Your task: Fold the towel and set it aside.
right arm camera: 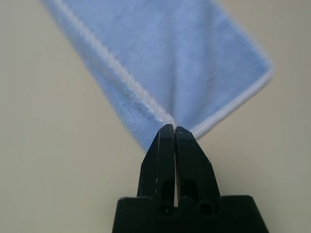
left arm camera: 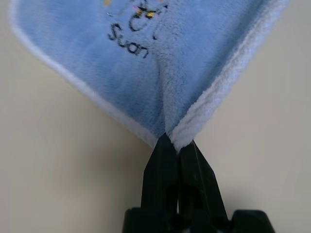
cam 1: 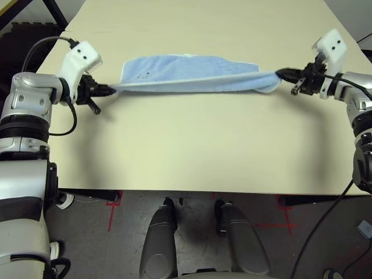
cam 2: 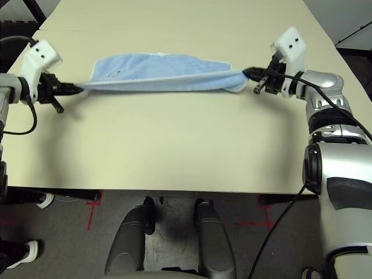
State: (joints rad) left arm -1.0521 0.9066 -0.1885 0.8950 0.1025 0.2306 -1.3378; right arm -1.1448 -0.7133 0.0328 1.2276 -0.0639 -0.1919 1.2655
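Light blue towel [cam 1: 186, 75] stretched over the tabletop [cam 1: 192, 145], left end effector [cam 1: 111, 89] and right end effector [cam 1: 279, 74] each pinching an end

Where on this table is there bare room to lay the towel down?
The table is bare across the wide stretch between the towel and its near edge, and in the band beyond the towel. The only crowded line runs from the left claw to the right claw, each shut on a towel end.
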